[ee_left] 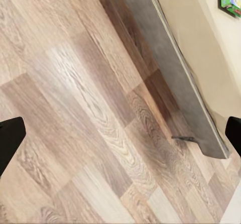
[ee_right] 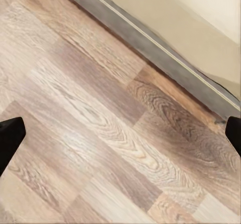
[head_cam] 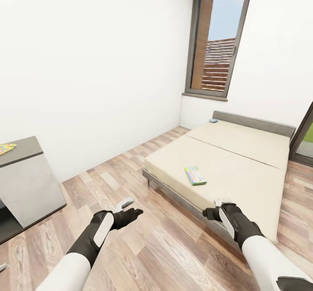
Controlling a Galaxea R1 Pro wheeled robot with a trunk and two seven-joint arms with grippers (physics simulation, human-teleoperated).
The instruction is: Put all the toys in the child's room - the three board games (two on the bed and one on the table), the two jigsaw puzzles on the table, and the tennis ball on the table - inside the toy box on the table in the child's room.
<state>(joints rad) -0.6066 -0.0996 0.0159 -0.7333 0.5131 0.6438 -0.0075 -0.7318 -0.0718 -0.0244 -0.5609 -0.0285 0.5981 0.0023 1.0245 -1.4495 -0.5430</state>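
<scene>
Both jaws gape apart and empty over the floor (head_cam: 143, 247), while that board game (head_cam: 195, 175) on the bed (head_cam: 243, 169) looks light, stiff, best pinched by an edge.

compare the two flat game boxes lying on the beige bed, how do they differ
The green-and-yellow printed game box lies toward the near side of the beige mattress, while the small blue game box sits at the far end beside the grey headboard. The green-and-yellow one shows a busy multicoloured cover; the blue one is too far off to show any print and looks much smaller. Both lie flat on the mattress, and neither is touched by a gripper.
</scene>
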